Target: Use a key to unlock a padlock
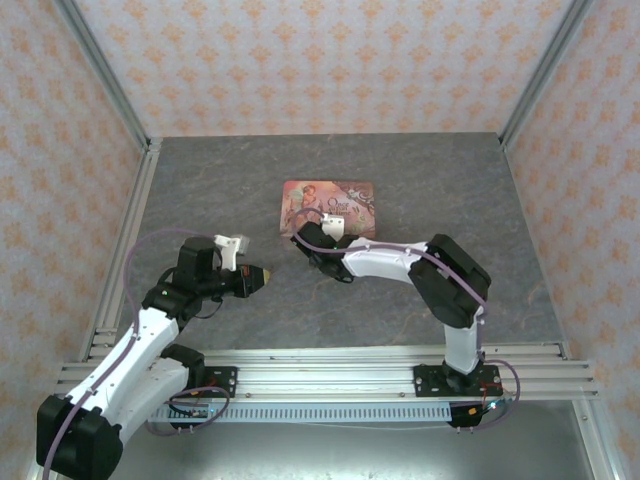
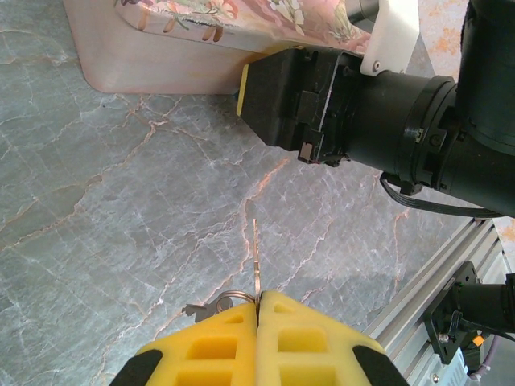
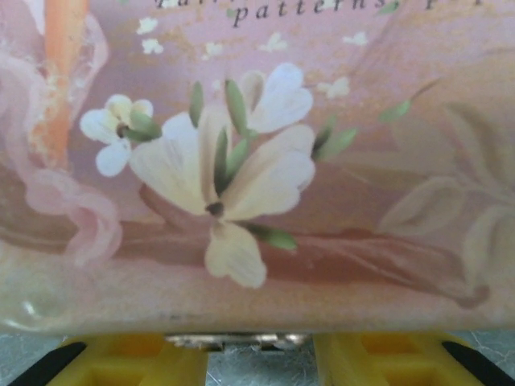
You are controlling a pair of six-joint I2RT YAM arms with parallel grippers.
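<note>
My left gripper (image 1: 262, 278) (image 2: 259, 296) is shut on the key (image 2: 256, 257). Its thin blade sticks straight out from the yellow tips above the table, and a ring with a second small key (image 2: 211, 304) hangs at the left. The blade is aimed at the front of the pink tin (image 1: 330, 205) (image 2: 161, 48) but is still well short of it. My right gripper (image 1: 305, 240) (image 3: 259, 354) presses against the tin's front edge (image 3: 257, 161), fingers apart. A silvery metal piece (image 3: 241, 342) lies across the gap under the rim. The teal padlock is hidden.
The right arm's black wrist (image 2: 418, 137) reaches across the top right of the left wrist view, close to the key's path. Aluminium rails (image 1: 330, 365) (image 2: 434, 265) run along the near edge. Bare grey marbled table (image 1: 430, 180) surrounds the tin.
</note>
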